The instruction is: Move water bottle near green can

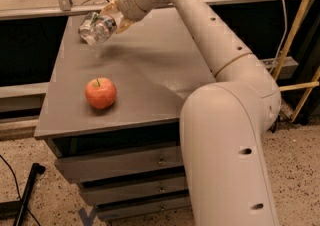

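Camera view had the gripper [116, 19] out over the far left corner of the grey drawer unit [150, 75], clamped on the water bottle [101, 28], which hung tilted just off the top (the shadow underneath gave it away). The green can [88, 22] lay right beside it, so I'd guess the bottle was held there for set-down. The red apple [100, 93] sat well apart, near the front.

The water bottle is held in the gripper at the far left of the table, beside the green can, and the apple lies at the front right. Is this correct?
No. The camera view shows the apple at the front left of the table, not the front right. The rest holds: the gripper holds the water bottle at the far left, beside the green can.
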